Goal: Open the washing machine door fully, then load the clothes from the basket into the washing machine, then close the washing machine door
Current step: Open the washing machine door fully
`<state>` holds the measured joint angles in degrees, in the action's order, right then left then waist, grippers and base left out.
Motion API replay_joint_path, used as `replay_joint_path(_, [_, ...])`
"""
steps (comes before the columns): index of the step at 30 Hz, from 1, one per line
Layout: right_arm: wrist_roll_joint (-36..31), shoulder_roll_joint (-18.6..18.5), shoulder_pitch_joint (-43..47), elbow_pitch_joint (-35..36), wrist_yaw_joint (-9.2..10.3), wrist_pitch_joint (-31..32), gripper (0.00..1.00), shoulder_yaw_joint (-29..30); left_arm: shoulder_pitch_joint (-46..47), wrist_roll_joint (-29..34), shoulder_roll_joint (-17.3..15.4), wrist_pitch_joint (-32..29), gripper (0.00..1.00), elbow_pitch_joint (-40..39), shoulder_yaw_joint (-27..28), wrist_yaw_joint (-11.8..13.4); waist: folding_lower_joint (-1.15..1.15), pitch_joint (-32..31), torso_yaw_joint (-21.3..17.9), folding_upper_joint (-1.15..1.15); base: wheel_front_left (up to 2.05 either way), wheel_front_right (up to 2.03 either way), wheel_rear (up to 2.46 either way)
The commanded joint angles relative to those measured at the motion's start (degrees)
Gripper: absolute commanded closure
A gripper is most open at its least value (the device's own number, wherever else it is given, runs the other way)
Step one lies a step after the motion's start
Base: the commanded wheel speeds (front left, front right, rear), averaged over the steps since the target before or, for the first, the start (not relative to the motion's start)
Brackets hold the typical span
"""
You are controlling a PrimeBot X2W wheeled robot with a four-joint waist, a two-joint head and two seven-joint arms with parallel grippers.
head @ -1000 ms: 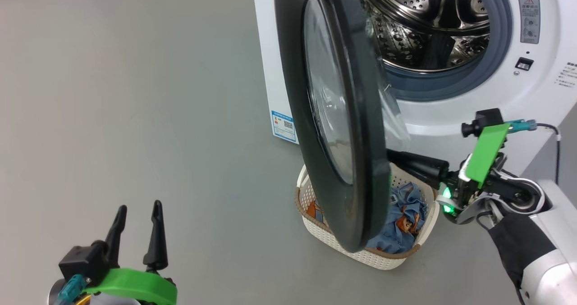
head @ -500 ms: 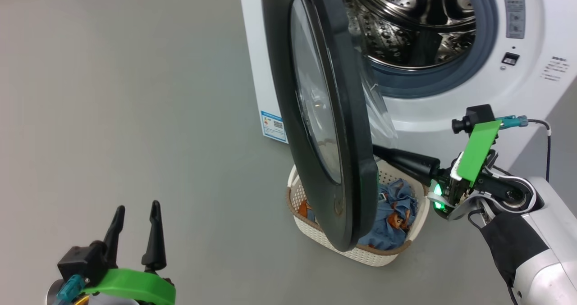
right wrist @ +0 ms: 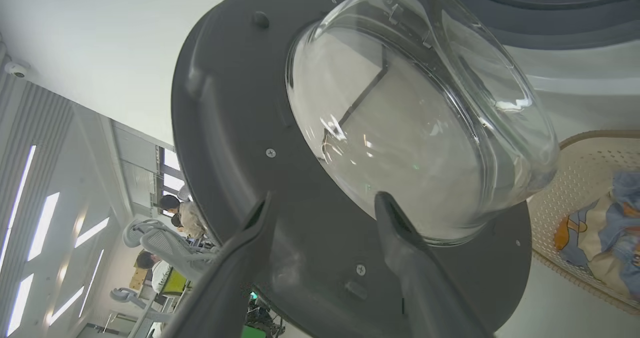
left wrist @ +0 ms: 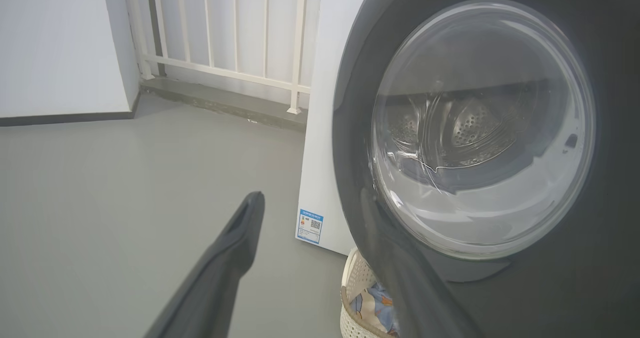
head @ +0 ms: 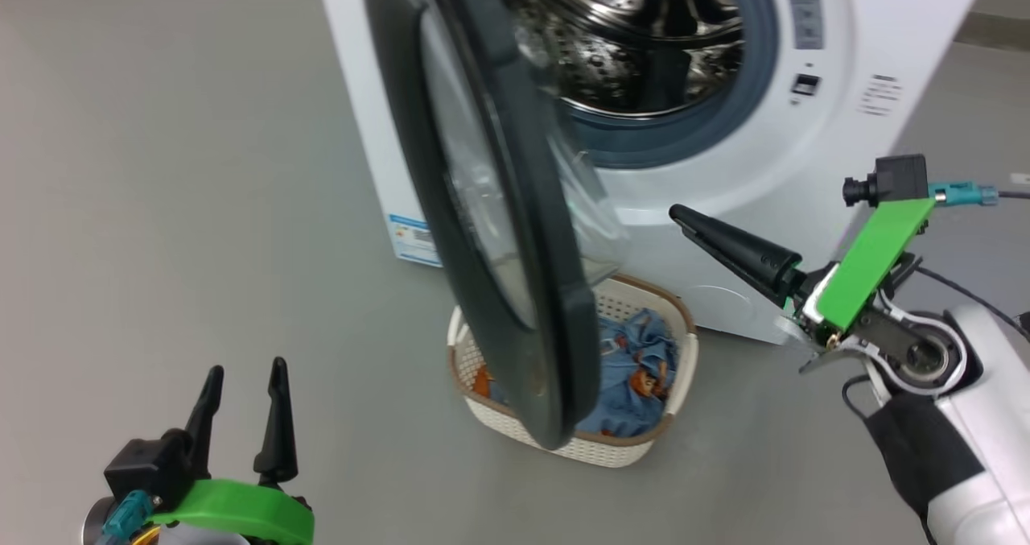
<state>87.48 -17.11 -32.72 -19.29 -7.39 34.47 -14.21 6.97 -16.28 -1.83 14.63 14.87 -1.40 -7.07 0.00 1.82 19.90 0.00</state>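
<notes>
Door stands just ahead of your right claw, its fingers spread and empty. Your left claw gapes empty, well apart.

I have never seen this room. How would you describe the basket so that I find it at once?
Start at the big white washing machine with its black-rimmed round door swung open. On the grey floor before it, partly hidden by the door's lower edge, stands the basket. It alone is cream and perforated with a brown rim, holding blue clothes.
</notes>
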Motion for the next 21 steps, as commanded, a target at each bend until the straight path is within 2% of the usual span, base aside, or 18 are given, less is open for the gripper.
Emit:
replay_joint_path(1, [-2.53, -0.51, 1.97, 3.90, -0.10, -2.82, 0.00, -0.94, 0.71, 0.18, -1.05, 0.37, 0.00, -1.88, 1.68, -0.08, 0.00, -0.30, -3.75, 0.00, 0.00, 0.00, 0.00])
replay_joint_path(9, [-9.89, -1.69, 7.23, 9.37, -0.10, -16.44, 0.00, -2.51, -0.34, 0.67, -1.05, 0.37, 0.00, -2.98, 2.33, 0.43, 0.00, -1.34, -9.20, 0.00, 0.00, 0.00, 0.00])
replay_joint_path(10, [-9.89, -1.69, 7.23, 9.37, -0.10, -16.44, 0.00, -2.51, -0.34, 0.67, -1.05, 0.37, 0.00, -2.98, 2.33, 0.43, 0.00, -1.34, -9.20, 0.00, 0.00, 0.00, 0.00])
replay_joint_path(11, [-12.16, -2.42, 8.39, 10.62, -0.10, -20.41, 0.00, -3.13, -0.89, 0.60, -1.05, 0.37, 0.00, -3.38, 2.61, 0.62, 0.00, -1.44, -10.52, 0.00, 0.00, 0.00, 0.00])
replay_joint_path(12, [-12.16, -2.42, 8.39, 10.62, -0.10, -20.41, 0.00, -3.13, -0.89, 0.60, -1.05, 0.37, 0.00, -3.38, 2.61, 0.62, 0.00, -1.44, -10.52, 0.00, 0.00, 0.00, 0.00])
replay_joint_path(21, [-25.05, -5.96, 13.10, 10.62, -0.10, -39.89, 0.00, -5.87, -2.39, 0.49, -1.05, 0.37, 0.00, -5.20, 3.60, 1.27, 0.00, -1.46, -14.49, 0.00, 0.00, 0.00, 0.00])
